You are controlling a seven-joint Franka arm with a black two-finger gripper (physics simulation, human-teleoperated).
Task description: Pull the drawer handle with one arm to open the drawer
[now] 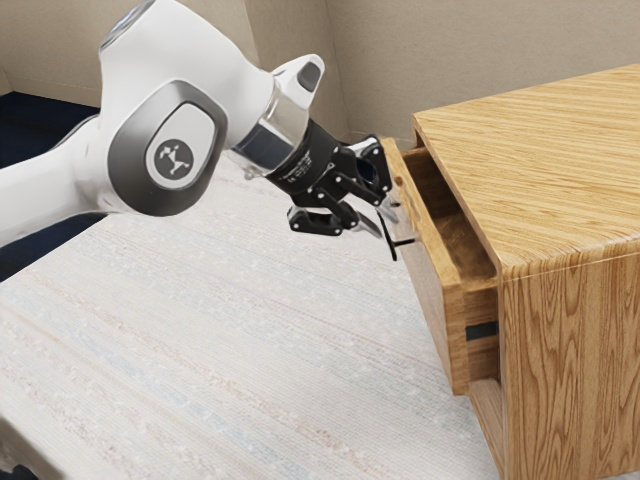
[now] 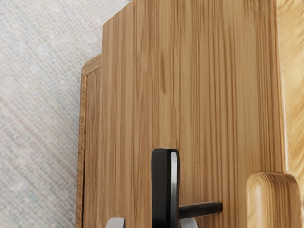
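The drawer (image 1: 435, 280) stands partly out of the cabinet (image 1: 560, 160). The gripper (image 1: 378, 218) has its 2 fingers spread astride the black handle (image 1: 398, 238), with 1 fingertip (image 2: 116, 222) just clear of it.

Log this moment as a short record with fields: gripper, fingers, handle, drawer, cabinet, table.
gripper: at the drawer front, level with the handle
fingers: one on each side of the handle, with a gap beside one; open
handle: black bar, held off the drawer front by a short stub
drawer: top one, partly out of the cabinet
cabinet: light wood, at the exterior view's right
table: pale woven surface under arm and cabinet
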